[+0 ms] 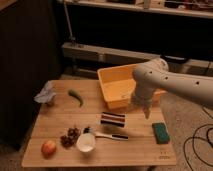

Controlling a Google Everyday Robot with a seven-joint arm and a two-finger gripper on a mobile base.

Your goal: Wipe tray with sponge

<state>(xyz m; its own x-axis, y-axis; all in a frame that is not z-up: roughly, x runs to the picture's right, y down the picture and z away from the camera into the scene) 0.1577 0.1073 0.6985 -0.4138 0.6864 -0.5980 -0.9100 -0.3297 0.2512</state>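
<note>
Wooden table with a green sponge, a yellow tray and a white robot arm

Pale wood forms the table (60, 117), which is seen from above its front edge. Nearest the viewer, at the front left, a reddish apple (48, 148) is placed. Just right of it a dark red cluster of grapes (70, 137) is seen, and beside that a white cup (86, 142). A brush with a white handle (107, 134) is laid next to the cup, pointing right. At the front right, well apart from these, the dark green sponge (160, 132) is laid flat on the wood, untouched.

A little further back, near the middle, a block striped black, white and pink (113, 119) is set. Right of it and behind the sponge, the gripper (146, 112) is hung pointing down above the table, just in front of the tray's near right corner. Its fingers are held apart, with nothing between them.

Further back on the left, a green pepper (76, 97) and a grey-blue crumpled cloth (46, 94) are found. At the back right, the yellow-orange tray (112, 82) is set on the table, partly covered by the white arm (180, 85), which is reached in from the right. Dark cables (197, 142) are looped on the floor at right, and a shelf (125, 50) is seen behind.
</note>
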